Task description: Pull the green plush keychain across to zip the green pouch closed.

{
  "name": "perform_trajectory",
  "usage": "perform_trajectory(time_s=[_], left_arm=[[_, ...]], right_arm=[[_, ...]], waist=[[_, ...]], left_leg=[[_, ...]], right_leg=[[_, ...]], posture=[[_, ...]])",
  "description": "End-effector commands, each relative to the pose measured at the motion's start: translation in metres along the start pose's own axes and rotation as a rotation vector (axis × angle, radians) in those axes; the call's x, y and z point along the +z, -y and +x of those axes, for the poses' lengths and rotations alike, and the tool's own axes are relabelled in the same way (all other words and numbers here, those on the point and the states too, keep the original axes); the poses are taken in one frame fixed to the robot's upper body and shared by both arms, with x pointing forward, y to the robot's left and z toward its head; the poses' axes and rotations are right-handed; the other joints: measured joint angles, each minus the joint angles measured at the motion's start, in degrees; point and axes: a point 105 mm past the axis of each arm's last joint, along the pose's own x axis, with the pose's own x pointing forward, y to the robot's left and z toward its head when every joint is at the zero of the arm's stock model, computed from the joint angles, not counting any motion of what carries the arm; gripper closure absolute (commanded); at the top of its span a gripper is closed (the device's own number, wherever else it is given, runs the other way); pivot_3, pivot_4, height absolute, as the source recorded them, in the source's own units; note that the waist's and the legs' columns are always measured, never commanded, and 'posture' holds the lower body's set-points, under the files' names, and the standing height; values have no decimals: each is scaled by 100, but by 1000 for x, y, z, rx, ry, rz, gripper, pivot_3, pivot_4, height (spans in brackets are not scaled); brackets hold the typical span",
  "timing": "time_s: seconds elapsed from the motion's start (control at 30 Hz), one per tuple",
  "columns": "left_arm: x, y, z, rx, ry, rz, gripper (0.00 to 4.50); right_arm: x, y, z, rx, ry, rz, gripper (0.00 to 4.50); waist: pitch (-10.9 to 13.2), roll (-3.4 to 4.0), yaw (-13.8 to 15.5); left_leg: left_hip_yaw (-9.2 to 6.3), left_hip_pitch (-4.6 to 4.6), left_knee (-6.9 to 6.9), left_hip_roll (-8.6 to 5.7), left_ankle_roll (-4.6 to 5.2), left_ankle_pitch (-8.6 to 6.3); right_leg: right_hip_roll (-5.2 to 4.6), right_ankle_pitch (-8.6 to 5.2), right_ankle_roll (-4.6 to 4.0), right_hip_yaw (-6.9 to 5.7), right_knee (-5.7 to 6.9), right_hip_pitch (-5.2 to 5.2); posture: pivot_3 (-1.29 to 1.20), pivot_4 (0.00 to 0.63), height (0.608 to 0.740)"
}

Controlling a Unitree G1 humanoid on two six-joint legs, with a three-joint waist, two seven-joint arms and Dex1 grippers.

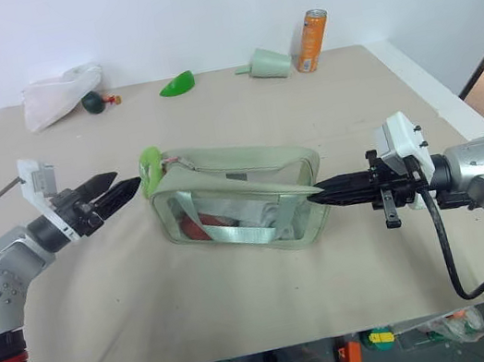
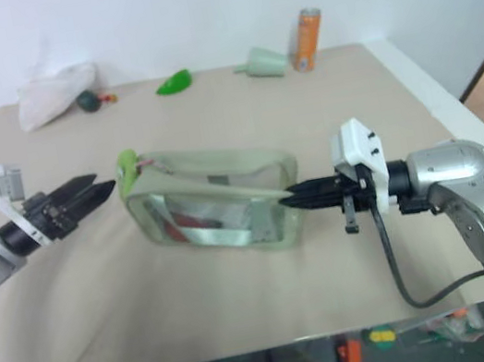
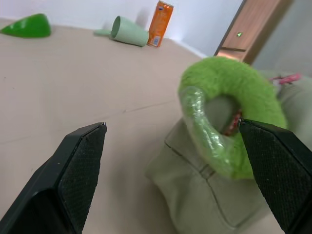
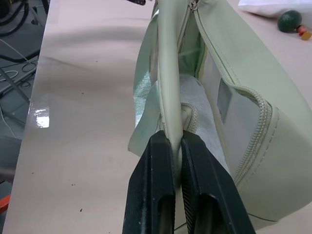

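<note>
One green pouch (image 1: 235,196), one green plush keychain (image 1: 151,170).

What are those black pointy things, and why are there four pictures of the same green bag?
The black pointy things are a robot's pinchers; it has two arms. Two pictures come from cameras in its head, looking down at a table. The other two come from little cameras on its wrists, so you see up close what each pincher sees.

In the middle lies a pale green pouch with see-through sides. A fluffy green plush keychain hangs on its zipper. The right gripper is shut on the pouch's edge. The left gripper is open, with the fluffy ring right in front of it, not grabbed yet.

At the back of the table are a white plastic bag, a shiny green leaf shape, a pale green cup and an orange can.
</note>
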Motion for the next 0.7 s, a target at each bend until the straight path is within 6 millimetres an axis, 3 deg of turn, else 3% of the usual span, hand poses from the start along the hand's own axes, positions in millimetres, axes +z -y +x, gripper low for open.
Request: perform_trajectory(time_s=[0.03,0.17,0.43,0.6,0.7], left_arm=[[14,-1,5,9,40,49,29],[12,-5,14,18,39,25,29],[4,7,22,-61,0,-4,29],[5,17,21,-124,-6,-12,1378],[11,20,20,-143,14,-19,2519]], right_arm=[[8,-3,2,4,12,-42,4453],[7,-5,1,-5,11,-44,4453],[8,-7,-1,-17,10,-43,4453],[7,-6,0,-22,11,-42,4500],[6,-6,1,-21,12,-41,4500]], waist=[[0,0,0],[0,0,1],[-1,-2,-6],[-1,-2,-6],[-1,-2,-6]], left_leg=[[-1,0,0,0,0,0],[-2,1,0,-2,-1,1],[-2,3,1,0,-2,2],[-3,3,1,0,-4,3],[-2,3,1,0,-4,3]], right_leg=[[0,0,0,-1,0,0],[0,1,1,-1,1,2],[3,2,4,1,2,2],[3,3,4,0,2,2],[2,3,4,1,2,3]], posture=[[0,150,740],[0,150,740],[0,150,740],[0,150,740],[0,150,740]])
